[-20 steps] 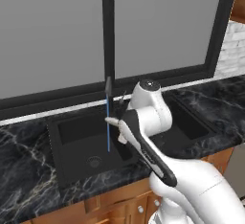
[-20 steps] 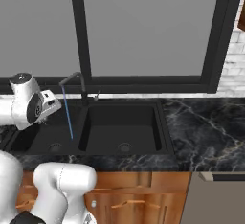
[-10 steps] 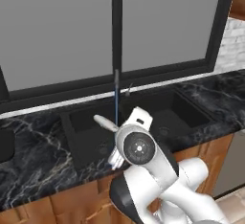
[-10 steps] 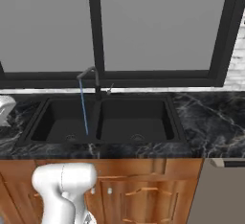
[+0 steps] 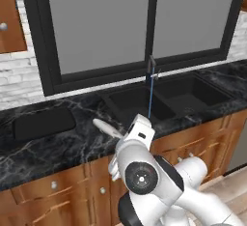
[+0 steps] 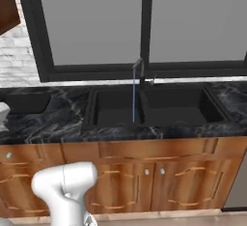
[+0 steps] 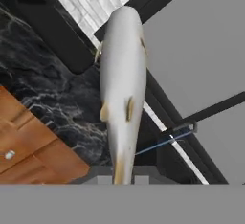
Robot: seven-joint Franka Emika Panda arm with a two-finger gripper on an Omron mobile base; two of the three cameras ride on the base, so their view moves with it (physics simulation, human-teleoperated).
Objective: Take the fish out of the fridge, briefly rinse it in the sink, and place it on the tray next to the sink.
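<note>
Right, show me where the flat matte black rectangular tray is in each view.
Left base view: the flat matte black rectangular tray lies mid-left.
Right base view: the tray is at the left edge, mid-height.
Hand view: the tray is upper left, beside the silvery-white fish.
Shared landmark: the thin dark arched faucet running blue water.

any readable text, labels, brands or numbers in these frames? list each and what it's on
None. No lettering shows on the fish, tray, sink, faucet, counter or cabinet fronts. All are plain rendered surfaces; nothing is blurred text either.
</note>
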